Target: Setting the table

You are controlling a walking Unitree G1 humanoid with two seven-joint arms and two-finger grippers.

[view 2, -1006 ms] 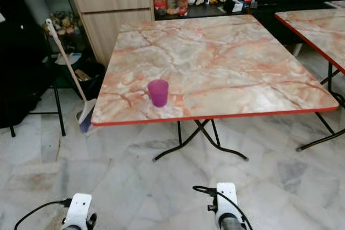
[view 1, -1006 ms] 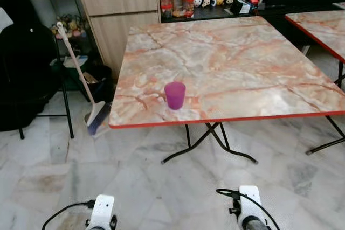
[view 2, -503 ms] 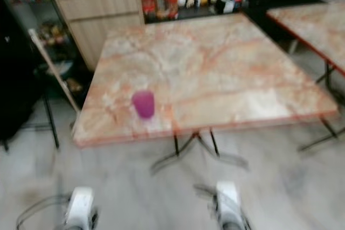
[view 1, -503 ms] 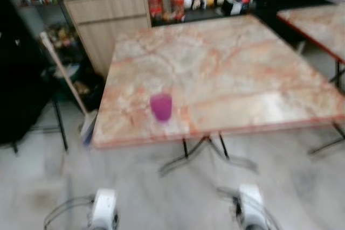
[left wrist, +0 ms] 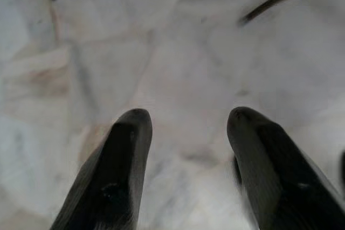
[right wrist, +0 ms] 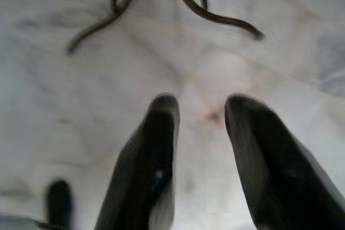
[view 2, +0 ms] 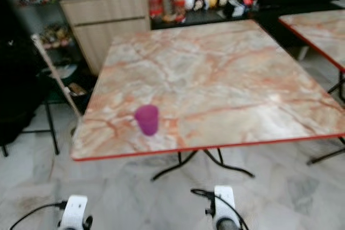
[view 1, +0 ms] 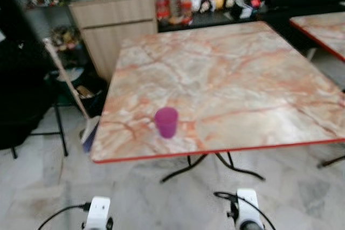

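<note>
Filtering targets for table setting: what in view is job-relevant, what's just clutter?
Job:
- purple cup, upright near the front edge
- marble table
- left gripper and right gripper, both open, hanging over the floor

Clutter:
- broom leaning left of the table
- wooden cabinet
- jars behind
- second table, right

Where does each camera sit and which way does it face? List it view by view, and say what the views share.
Left eye view: on the head, looking forward and down at the marble table with the purple cup; both wrists show at the bottom edge.
Right eye view: the same scene from the other eye.
Left wrist view: along the open left gripper toward the marble floor.
Right wrist view: along the open right gripper toward the floor and the table's black legs.
Shared: both wrist views see the floor; both eyes see the cup.
</note>
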